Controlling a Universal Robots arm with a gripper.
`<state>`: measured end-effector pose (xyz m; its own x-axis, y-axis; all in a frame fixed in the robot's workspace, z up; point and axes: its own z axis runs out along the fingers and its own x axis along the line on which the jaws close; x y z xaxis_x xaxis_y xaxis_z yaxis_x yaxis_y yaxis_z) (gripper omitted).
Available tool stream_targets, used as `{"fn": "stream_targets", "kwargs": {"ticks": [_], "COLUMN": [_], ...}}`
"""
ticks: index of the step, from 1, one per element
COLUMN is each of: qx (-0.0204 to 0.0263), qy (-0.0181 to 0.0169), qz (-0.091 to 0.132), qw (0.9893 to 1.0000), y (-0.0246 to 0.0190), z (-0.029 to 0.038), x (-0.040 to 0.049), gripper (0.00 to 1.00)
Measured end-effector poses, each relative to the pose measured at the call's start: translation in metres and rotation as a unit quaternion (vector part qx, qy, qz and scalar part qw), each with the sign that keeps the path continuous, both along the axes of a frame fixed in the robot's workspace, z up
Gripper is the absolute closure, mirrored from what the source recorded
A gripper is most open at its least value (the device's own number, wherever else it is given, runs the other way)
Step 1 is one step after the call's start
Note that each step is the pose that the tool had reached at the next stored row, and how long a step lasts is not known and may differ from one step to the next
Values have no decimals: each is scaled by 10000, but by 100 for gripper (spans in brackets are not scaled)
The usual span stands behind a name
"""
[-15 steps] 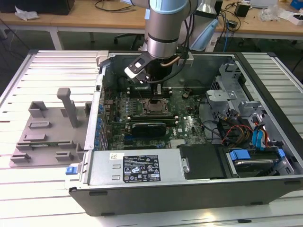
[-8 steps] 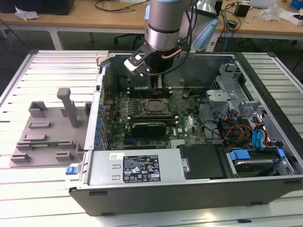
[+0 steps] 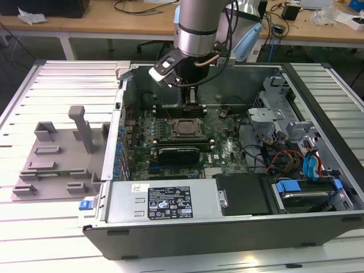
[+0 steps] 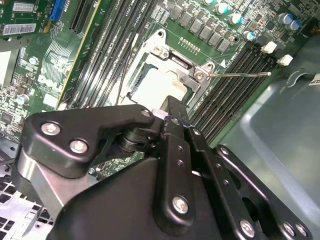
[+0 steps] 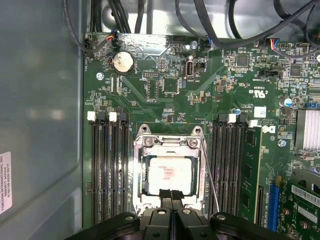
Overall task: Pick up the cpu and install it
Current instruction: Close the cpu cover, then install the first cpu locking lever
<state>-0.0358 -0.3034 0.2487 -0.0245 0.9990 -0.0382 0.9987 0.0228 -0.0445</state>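
Observation:
The cpu [image 5: 170,171] is a pale silver square lying flat inside the silver socket frame [image 5: 141,172] on the green motherboard. The second wrist view shows the cpu [image 4: 157,87] in the same frame. My gripper [image 5: 171,192] hangs just above the socket, its two black fingers pressed together with nothing between them. Their tips sit over one edge of the chip. In the exterior view the gripper [image 3: 191,101] is inside the open computer case [image 3: 318,114], a little behind the socket and cpu [image 3: 181,127].
A thin metal socket lever [image 5: 210,180] stands off one side of the frame. Black memory slots [image 5: 107,170] flank the socket on both sides. A grey plastic fixture tray [image 3: 57,156] with upright posts sits at the exterior view's left, outside the case. Cables and drive bays [image 3: 296,159] fill the case's right.

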Motion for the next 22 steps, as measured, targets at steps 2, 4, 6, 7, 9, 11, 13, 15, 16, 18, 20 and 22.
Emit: {"fn": "stream_targets", "kwargs": {"ticks": [2, 4, 6, 7, 9, 11, 13, 15, 16, 18, 20, 22], "qx": [0, 0, 0, 0, -1, 0, 0, 0, 0, -1, 0, 0], "qy": [0, 0, 0, 0, 1, 0, 0, 0, 0, 0, 0, 0], "qz": [0, 0, 0, 0, 150, 394, 568, 716, 775, 1171, 1447, 1572], "qw": [10000, 10000, 10000, 10000, 9999, 9992, 9984, 9974, 9970, 9931, 9895, 9876], "y": [0, 0, 0, 0, -1, 0, 0, 0, 0, 0, 0, 0], "z": [0, 1, 1, 1, 2, 1, 1, 1, 1, 1, 1, 1], "x": [0, 0, 0, 0, 0, 0, 0, 0, 0, 0, 0, 0], "gripper": [89, 89, 89, 89, 89, 89, 89, 89, 89, 89, 89, 89]}}
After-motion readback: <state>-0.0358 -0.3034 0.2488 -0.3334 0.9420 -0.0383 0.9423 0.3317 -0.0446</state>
